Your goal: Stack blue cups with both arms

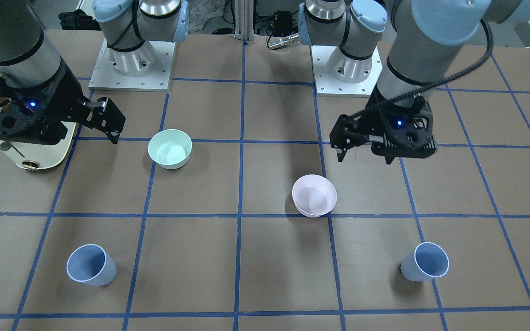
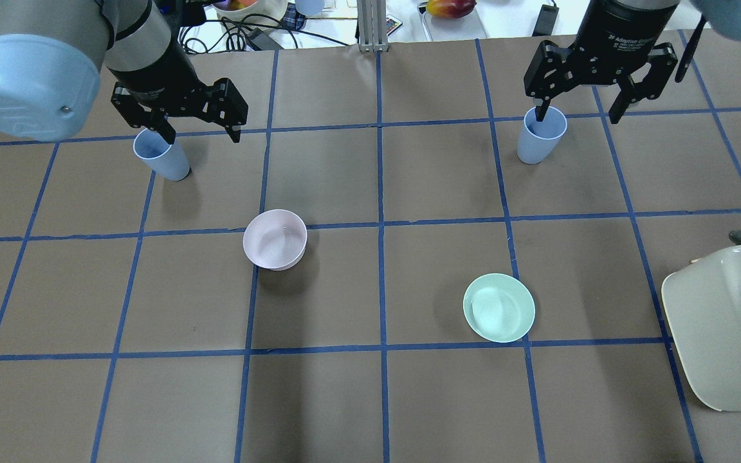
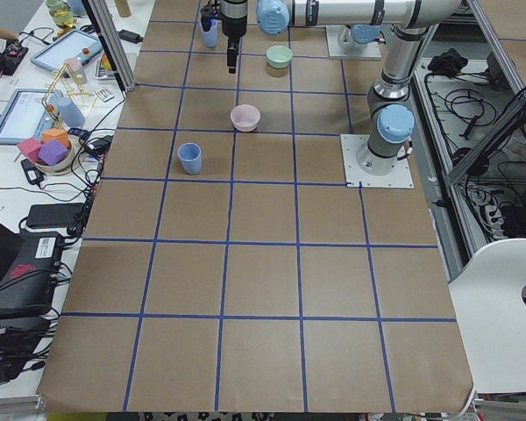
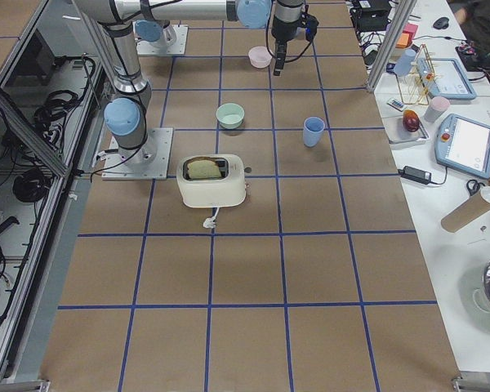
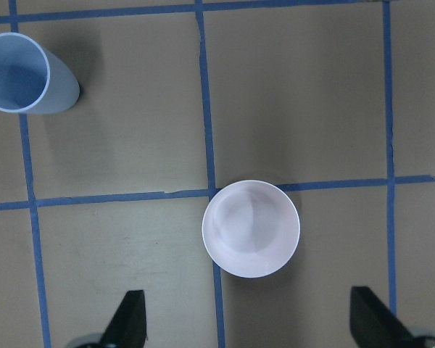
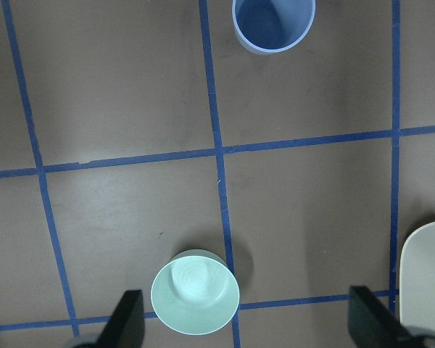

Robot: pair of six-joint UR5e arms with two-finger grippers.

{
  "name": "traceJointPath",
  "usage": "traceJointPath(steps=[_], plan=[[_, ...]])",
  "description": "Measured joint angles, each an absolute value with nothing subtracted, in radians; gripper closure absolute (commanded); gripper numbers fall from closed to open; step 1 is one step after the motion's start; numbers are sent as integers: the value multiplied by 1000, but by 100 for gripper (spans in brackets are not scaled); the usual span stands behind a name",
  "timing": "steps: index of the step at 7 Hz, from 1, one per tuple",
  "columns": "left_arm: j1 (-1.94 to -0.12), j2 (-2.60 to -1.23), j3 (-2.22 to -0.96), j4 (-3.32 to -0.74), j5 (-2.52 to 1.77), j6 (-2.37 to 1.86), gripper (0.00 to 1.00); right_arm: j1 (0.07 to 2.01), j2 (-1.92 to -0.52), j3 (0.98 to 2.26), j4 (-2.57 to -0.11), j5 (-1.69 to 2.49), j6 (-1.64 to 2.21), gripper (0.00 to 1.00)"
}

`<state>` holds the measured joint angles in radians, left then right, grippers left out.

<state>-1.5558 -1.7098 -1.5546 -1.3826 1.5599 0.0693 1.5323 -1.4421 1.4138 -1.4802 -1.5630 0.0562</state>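
The left-side blue cup (image 2: 161, 154) and the right-side blue cup (image 2: 541, 135) stand upright, well apart, along the table (image 2: 377, 399) edge across from the robot. The left gripper (image 2: 202, 132) hangs above the tabletop with its fingers spread wide and nothing between them. The right gripper (image 2: 577, 116) hangs just the same. Nearer the robot sit a pink bowl (image 2: 274, 239) and a mint bowl (image 2: 498, 307). A cream toaster (image 2: 724, 328) stands by the robot's edge, on its right.

You have a matt brown paper surface (image 2: 319, 411) gridded with blue tape (image 2: 381, 193); blue cups (image 1: 91, 271) (image 1: 426, 267) and bowls (image 2: 499, 307) (image 2: 274, 239) look smooth matt plastic; toaster (image 2: 711, 334) shell glossy.
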Motion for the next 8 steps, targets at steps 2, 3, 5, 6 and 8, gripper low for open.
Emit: traceJointPath(steps=[2, 3, 5, 6, 8], plan=[[-1459, -1843, -1545, -1268, 1563, 340, 3, 1528, -1440, 1413, -1487, -1562, 55, 0], [-1421, -1907, -1536, -1220, 1570, 472, 14, 1515, -1437, 1412, -1501, -1558, 54, 0], [-1368, -2013, -1531, -1139, 1598, 649, 26, 1454, -1372, 1411, -1607, -1552, 25, 0], [-1359, -2055, -1531, -1093, 1622, 677, 52, 1435, -1308, 1406, -1686, -1555, 4, 0], [-1354, -2104, -1526, -1032, 1638, 687, 100, 1423, -1196, 1395, -1803, -1558, -10, 0]])
